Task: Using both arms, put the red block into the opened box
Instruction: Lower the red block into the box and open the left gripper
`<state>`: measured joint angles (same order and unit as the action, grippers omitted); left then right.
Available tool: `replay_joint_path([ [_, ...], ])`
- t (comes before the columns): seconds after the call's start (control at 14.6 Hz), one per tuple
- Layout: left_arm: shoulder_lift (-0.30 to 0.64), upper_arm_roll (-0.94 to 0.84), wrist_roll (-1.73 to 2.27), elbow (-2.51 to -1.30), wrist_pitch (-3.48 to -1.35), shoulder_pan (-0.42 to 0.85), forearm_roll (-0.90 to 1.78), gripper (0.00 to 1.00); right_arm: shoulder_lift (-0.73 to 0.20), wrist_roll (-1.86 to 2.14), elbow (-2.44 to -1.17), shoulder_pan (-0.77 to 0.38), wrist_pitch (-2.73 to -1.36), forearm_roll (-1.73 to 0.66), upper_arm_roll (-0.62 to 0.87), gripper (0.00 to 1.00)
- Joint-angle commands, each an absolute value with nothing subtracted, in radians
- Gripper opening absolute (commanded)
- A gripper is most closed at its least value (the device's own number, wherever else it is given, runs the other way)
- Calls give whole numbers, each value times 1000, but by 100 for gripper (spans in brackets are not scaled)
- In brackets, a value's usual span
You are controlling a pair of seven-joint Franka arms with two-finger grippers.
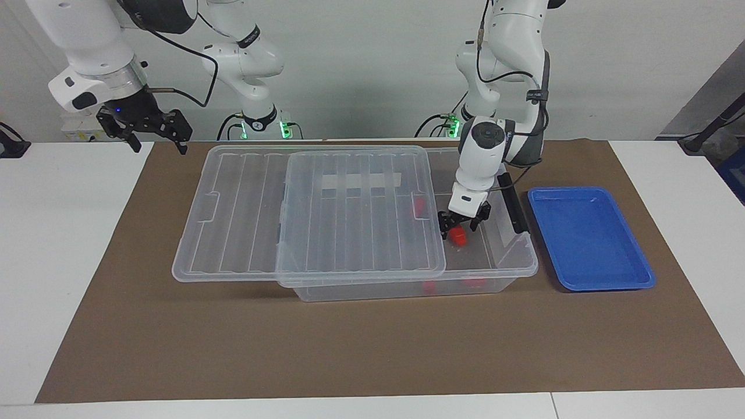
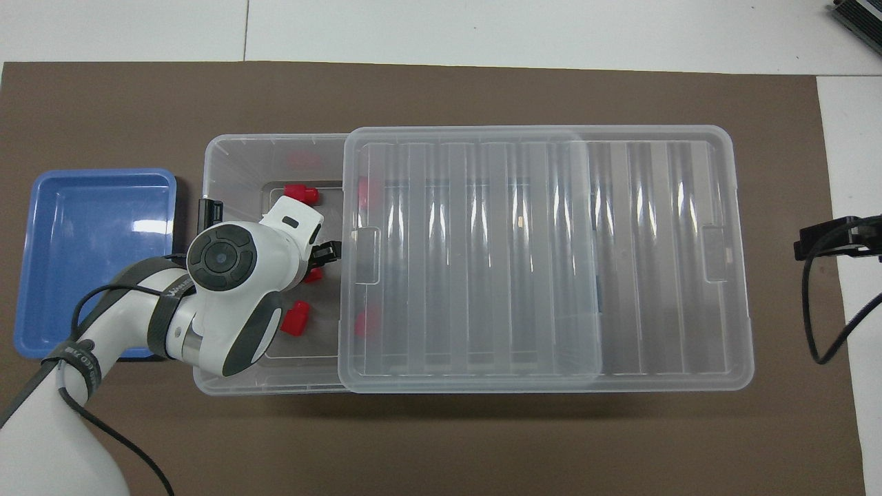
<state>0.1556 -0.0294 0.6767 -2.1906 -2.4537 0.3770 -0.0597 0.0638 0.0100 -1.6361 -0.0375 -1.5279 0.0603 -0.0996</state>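
Now the small bright red plastic block (image 1: 459, 234) lies on the floor of the large transparent plastic box (image 1: 518, 265), in the uncovered end toward the left arm's end of the tabletop (image 1: 70, 244), just beside the edge of the ribbed clear lid (image 1: 326, 221) that is slid aside toward the right arm's end. Directly above it hangs the left tool (image 1: 463, 224), black fingers spread and holding nothing; the block sits between and just under the fingertips, apart from them as far as the facing view shows. Block's long axis cannot be told. In the overhead view the left arm's wrist covers most of it. Other small red blocks (image 2: 295, 321) lie on the box floor nearby, some dim under the lid. Judgement: block is delivered; the coming move is a straight lift of the left tool clear of the box rim, with the block right below it. Right tool (image 1: 156, 129) waits, open, raised over the tabletop's edge at the right arm's end, well apart from the box. Shallow blue plastic tray (image 1: 634, 273) sits beside the box's black side handle (image 1: 514, 203).
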Motion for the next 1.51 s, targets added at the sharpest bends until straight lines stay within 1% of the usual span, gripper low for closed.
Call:
replay_joint_path([
  [0.0, 140, -17, 704, -2171, -2401, 387, -78, 100, 64, -3, -1637, -34, -1523, 46, -97, 100],
  [0.41, 106, 2, 725, -2169, -2358, 351, -78, 100, 66, -2, -1638, -34, -1523, 46, -95, 100],
  [0.89, 101, -2, 963, -2169, -2364, 331, -78, 100, 66, -2, -1638, -32, -1523, 46, -95, 100],
  [1.17, 97, 2, 1015, -2169, -2350, 337, -78, 100, 67, 2, -1644, -31, -1523, 45, -97, 100],
  [1.44, 34, -2, 1039, -2169, -2275, 348, -78, 100, 67, 2, -1644, -28, -1523, 46, -97, 100],
])
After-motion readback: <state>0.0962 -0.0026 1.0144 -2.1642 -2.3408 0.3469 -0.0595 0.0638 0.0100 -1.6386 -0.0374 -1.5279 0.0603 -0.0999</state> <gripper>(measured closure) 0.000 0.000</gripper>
